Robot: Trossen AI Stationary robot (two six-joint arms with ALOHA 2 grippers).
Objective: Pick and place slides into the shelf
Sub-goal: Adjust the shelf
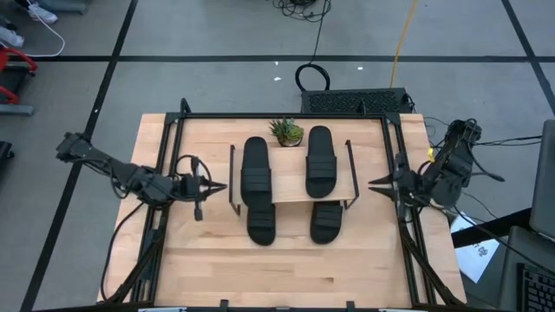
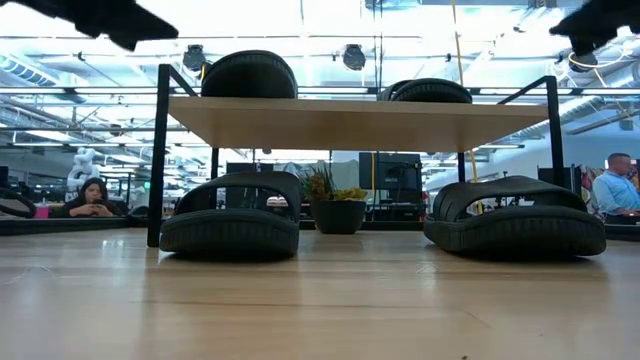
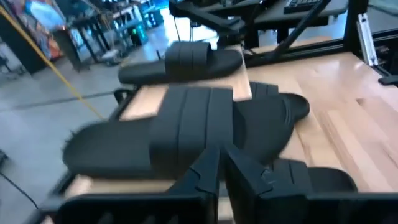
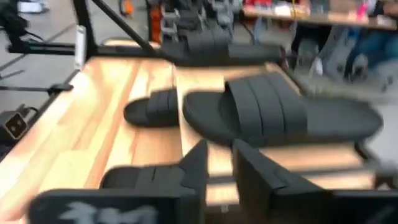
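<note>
The shelf (image 1: 290, 180) stands mid-table, a light plank on thin black side frames. Two black slides (image 1: 256, 166) (image 1: 319, 162) lie flat on the plank. Two more slides (image 1: 261, 222) (image 1: 326, 222) rest on the tabletop beneath it, their near ends sticking out past the plank. My left gripper (image 1: 218, 185) hovers level just left of the shelf, pointing at it, shut and holding nothing. My right gripper (image 1: 375, 184) hovers level just right of the shelf, pointing at it, its fingers (image 4: 199, 163) slightly apart with nothing between them.
A small potted plant (image 1: 287, 132) sits on the tabletop behind the shelf, in line with the gap between the two upper slides. A black frame (image 1: 165, 173) runs along the table's sides. A dark keyboard-like unit (image 1: 355, 101) lies beyond the far edge. Bare tabletop (image 1: 286, 269) stretches near the front.
</note>
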